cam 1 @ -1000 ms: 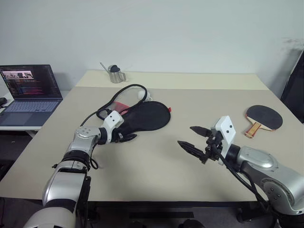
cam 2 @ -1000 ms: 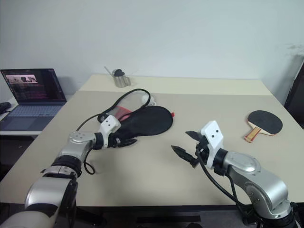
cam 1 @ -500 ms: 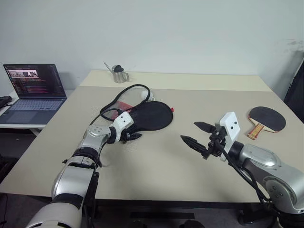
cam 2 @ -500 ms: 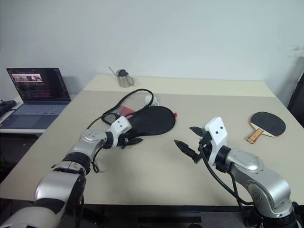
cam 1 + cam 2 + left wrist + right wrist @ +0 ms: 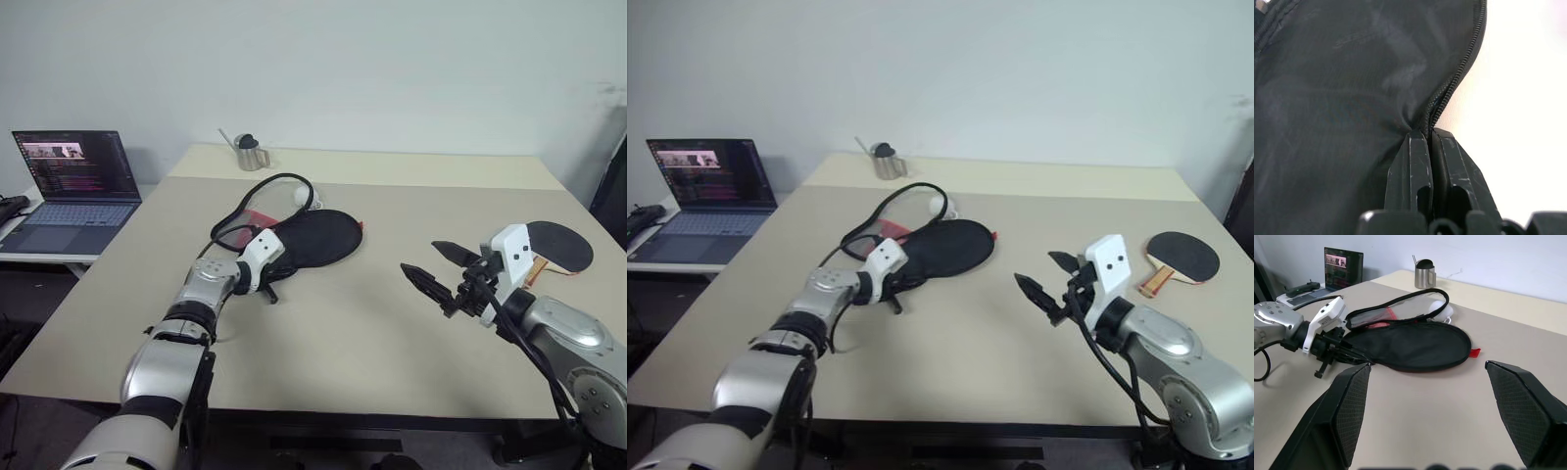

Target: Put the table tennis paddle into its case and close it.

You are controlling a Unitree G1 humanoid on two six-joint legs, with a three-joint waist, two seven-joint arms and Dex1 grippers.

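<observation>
The case [image 5: 315,238] lies flat left of the table's centre, black, with its zipped flap [image 5: 263,196] standing open above a red patch. My left gripper [image 5: 276,278] is shut on the case's narrow near end; in the left wrist view its fingers [image 5: 1420,161] pinch the fabric edge beside the zipper [image 5: 1462,63]. The table tennis paddle [image 5: 1183,257] lies at the far right of the table, black face up, its wooden handle pointing toward me. My right gripper [image 5: 423,260] hovers open above the table between case and paddle, holding nothing. A white ball [image 5: 300,196] rests behind the case.
A metal cup [image 5: 248,154] with a stick in it stands at the back left of the table. An open laptop [image 5: 71,186] sits on a lower desk to the left. A dark chair edge [image 5: 612,186] shows at the far right.
My left gripper has moved right to the case's narrow end and shut on its edge. The right gripper has drifted slightly right, still open. The camera has shifted a little.
</observation>
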